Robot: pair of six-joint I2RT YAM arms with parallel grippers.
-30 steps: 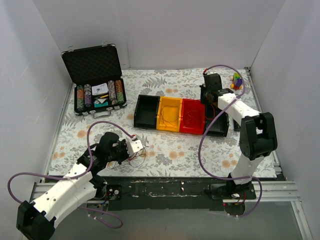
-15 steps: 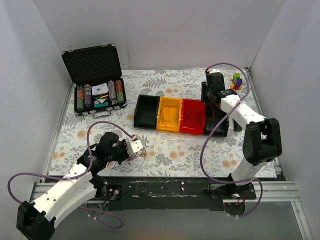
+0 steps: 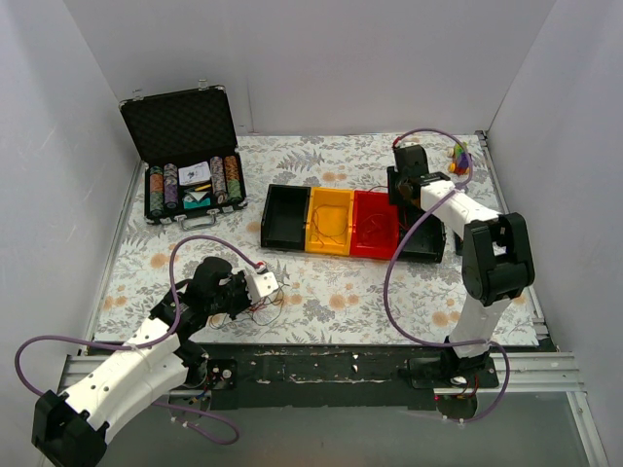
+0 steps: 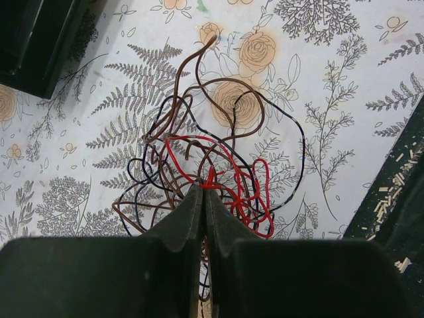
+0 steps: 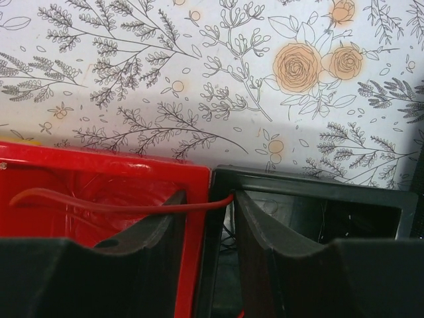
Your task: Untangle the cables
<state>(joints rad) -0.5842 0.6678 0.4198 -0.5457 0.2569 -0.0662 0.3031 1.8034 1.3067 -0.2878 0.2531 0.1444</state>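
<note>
The cables [image 4: 212, 165] are a loose knot of red, brown and dark strands on the flowery table [image 4: 344, 79], low and left of centre in the overhead view. The left fingers [image 4: 204, 191] are clenched right at the middle of it, pinching a red strand where a few loops cross. Up at the upper right of the overhead view, the right fingers [image 5: 209, 197] are spread and grasping nothing, straddling the wall where the red bin [image 5: 99, 165] meets the black bin [image 5: 311, 191]. One red wire [image 5: 119, 204] lies across that wall, mostly in the red bin, with its end poking between the fingers toward the black one. My take: that wire looks only half sorted, so I'd get it fully inside one bin, then lift straight up so the fingers don't snag it and drag it out. For the knot, use the left pinch as a firm anchor, bring the right arm in to grab one loose outer end (like the brown one at the top of the left wrist view), and pull slow and low, away from the pinch. Yanking would probably just tighten the crossings.
</note>
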